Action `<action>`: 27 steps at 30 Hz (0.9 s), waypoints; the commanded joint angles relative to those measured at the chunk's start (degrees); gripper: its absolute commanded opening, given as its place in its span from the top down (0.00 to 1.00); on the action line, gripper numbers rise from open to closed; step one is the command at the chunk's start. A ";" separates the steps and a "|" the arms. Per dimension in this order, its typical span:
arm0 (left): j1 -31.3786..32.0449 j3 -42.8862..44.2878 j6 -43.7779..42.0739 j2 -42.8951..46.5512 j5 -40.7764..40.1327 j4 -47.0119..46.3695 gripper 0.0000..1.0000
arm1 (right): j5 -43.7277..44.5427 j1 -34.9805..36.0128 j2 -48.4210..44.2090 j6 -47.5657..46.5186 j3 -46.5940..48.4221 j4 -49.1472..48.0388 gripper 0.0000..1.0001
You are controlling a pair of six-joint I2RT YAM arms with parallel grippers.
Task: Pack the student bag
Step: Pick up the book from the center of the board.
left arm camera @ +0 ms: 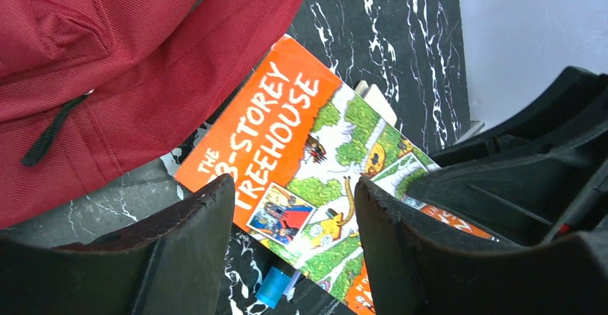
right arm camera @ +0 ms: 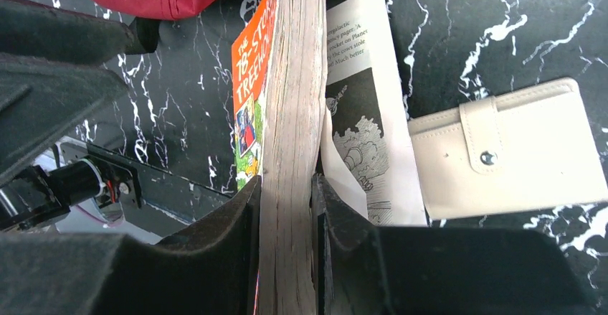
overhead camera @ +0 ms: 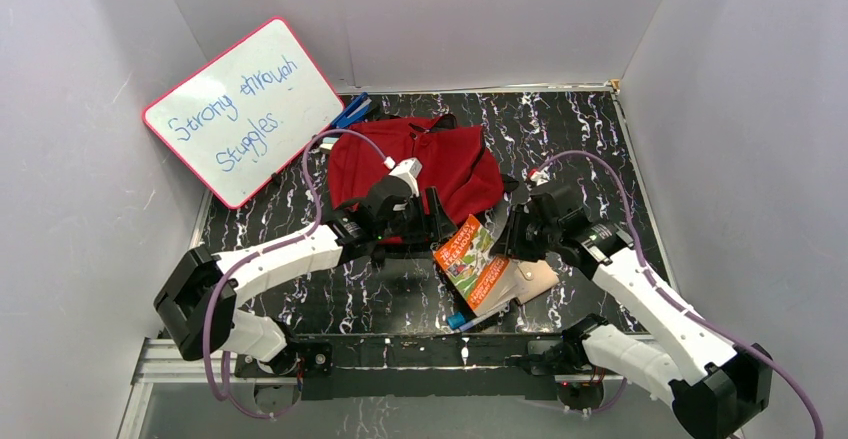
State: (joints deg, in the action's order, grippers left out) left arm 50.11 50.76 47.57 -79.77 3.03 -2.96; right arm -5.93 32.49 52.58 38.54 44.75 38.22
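The dark-red student bag [overhead camera: 420,164] lies at the back middle of the table; its fabric and a black zipper pull show in the left wrist view [left arm camera: 107,64]. An orange "Storey Treehouse" paperback [overhead camera: 470,259] is tilted up just in front of the bag. My right gripper [right arm camera: 285,186] is shut on the book's page block [right arm camera: 290,78], one page hanging loose. In the top view my right gripper [overhead camera: 507,244] is at the book's right edge. My left gripper [left arm camera: 290,189] is open and empty just above the book's cover [left arm camera: 287,114], by the bag's front edge [overhead camera: 432,221].
A beige wallet [overhead camera: 535,279] lies right of the book, seen close in the right wrist view [right arm camera: 516,157]. A blue-capped pen [left arm camera: 272,286] pokes out under the book near the front rail. A whiteboard [overhead camera: 245,109] leans back left, with blue items [overhead camera: 350,111] beside it.
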 commanded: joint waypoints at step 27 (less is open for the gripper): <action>-0.46 1.71 9.16 9.35 -6.27 -5.98 0.12 | 12.39 0.20 -21.01 23.04 4.64 -3.34 1.00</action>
State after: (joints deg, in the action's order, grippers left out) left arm 50.00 51.16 52.60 -74.67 -0.10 -7.35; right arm 5.04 32.53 34.89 52.99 51.75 49.63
